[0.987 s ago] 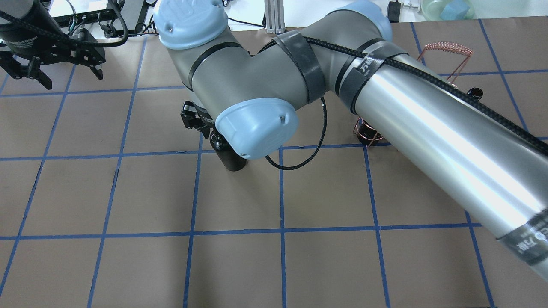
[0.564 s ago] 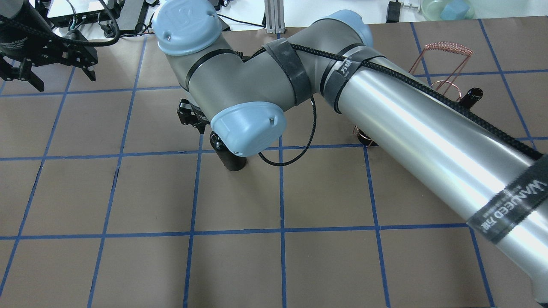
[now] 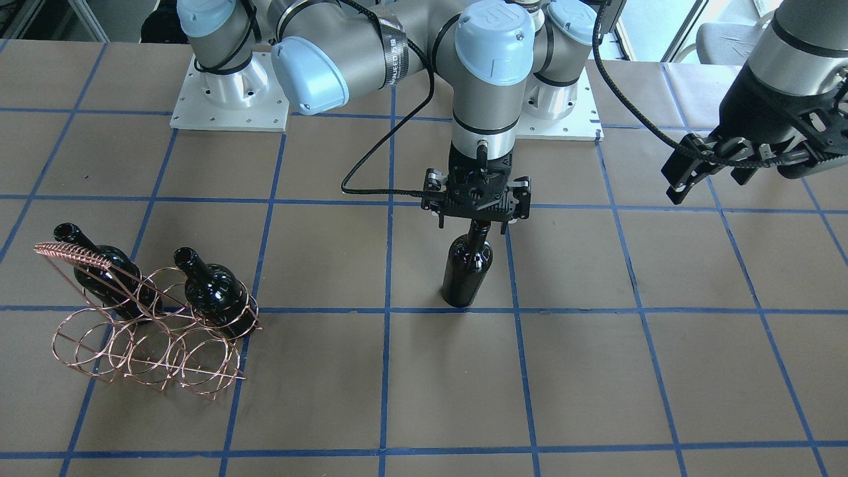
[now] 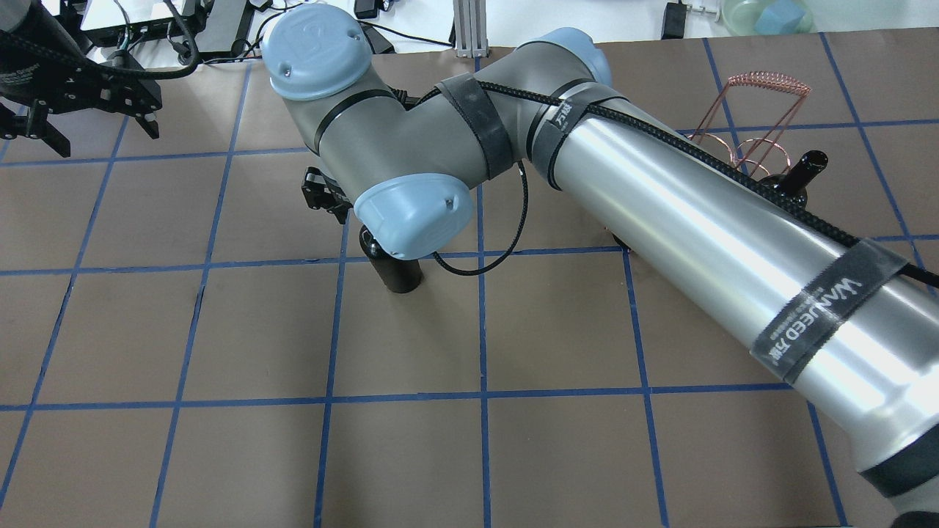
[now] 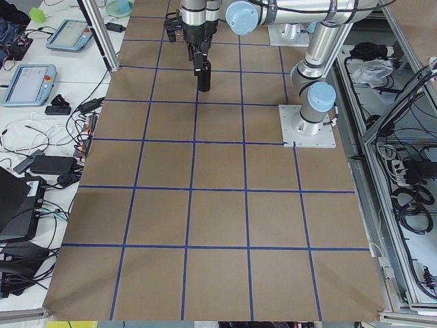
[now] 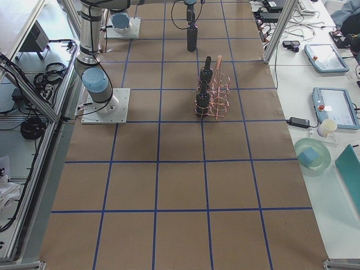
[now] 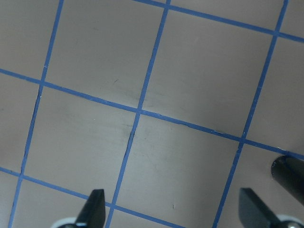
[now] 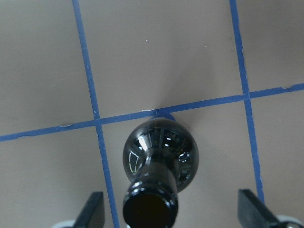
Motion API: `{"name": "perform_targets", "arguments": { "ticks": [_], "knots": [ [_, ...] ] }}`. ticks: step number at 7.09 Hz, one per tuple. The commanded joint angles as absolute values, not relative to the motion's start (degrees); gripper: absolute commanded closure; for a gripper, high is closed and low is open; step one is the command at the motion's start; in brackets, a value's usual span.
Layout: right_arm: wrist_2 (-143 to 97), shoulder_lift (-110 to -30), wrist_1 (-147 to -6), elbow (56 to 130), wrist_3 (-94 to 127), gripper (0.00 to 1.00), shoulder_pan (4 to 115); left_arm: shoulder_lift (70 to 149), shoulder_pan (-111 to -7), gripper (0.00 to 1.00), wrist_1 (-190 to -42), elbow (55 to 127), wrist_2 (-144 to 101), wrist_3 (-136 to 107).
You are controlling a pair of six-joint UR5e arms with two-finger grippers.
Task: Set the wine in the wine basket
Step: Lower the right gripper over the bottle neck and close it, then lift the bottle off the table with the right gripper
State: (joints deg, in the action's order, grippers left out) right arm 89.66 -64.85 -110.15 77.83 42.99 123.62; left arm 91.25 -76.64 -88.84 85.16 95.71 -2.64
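Wine bottle (image 3: pixel 468 268) upright mid bench (image 3: pixel 596 371), neck untouched between wide-spread jaws of right end effector (image 3: pixel 474 225); left end effector (image 7: pixel 173 206) likewise spread.

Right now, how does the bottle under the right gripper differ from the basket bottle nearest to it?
The free bottle stands alone on the bare table; the basket bottle sits in a ring slot of the basket, which holds another bottle too. The free bottle's neck is between the open fingers of the right gripper, untouched; no gripper is near the basket bottle. Both are glossy black, unlabelled and upright.
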Motion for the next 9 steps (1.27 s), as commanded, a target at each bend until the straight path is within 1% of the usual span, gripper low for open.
{"name": "perform_targets", "arguments": {
  "ticks": [1,3,4,5,6,7,8,9],
  "knots": [
    [89.7,-63.9,-110.6,77.8,42.9,0.11,123.6,91.2,-76.6,0.0,-88.9,85.2,95.8,-2.6],
    [89.6,-64.0,-112.1,77.8,42.8,0.19,122.9,91.2,-76.6,0.0,-88.9,85.2,95.9,-2.6],
    [89.6,-64.0,-112.6,77.8,42.9,0.19,122.8,91.2,-76.6,0.0,-88.9,85.2,95.8,-2.6],
    [89.6,-64.3,-112.5,77.8,42.9,0.24,122.7,91.2,-76.6,0.0,-88.7,85.3,95.5,-2.6],
    [89.5,-64.2,-112.5,77.8,42.9,0.35,122.7,91.2,-76.6,0.0,-88.7,85.3,95.6,-2.6],
    [88.9,-64.2,-112.4,78.1,43.2,0.38,122.7,91.2,-76.6,0.0,-88.7,85.4,95.7,-2.6],
    [88.8,-64.2,-112.5,78.2,43.2,0.38,122.7,91.2,-76.6,0.0,-88.8,85.4,95.8,-2.6],
    [88.7,-64.3,-112.5,78.1,43.2,0.41,122.7,91.2,-76.6,0.0,-88.8,85.4,95.6,-2.6]
  ]
}}
